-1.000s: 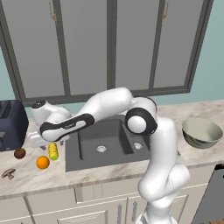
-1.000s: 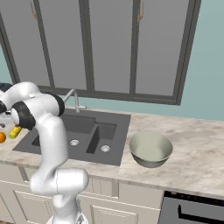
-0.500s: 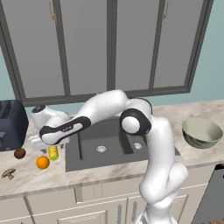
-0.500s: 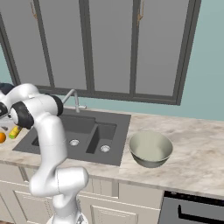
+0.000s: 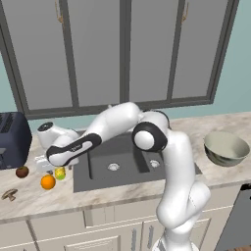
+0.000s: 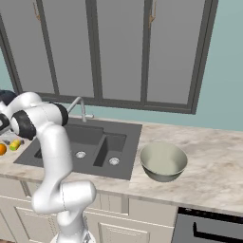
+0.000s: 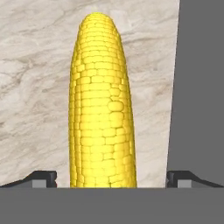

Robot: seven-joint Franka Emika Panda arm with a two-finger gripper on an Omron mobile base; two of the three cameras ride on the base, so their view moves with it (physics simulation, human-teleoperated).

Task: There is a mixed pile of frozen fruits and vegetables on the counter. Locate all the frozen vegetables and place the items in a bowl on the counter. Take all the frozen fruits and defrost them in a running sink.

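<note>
I see gripper (image 7: 111,177) jaws spread wide | corn cob (image 7: 103,105) lies centred between fingertips, ungripped | on counter (image 7: 35,87)

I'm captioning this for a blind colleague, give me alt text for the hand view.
A yellow corn cob lies lengthwise on the beige marbled counter, centred between the open gripper's dark fingertips. The dark grey sink edge runs alongside.
</note>
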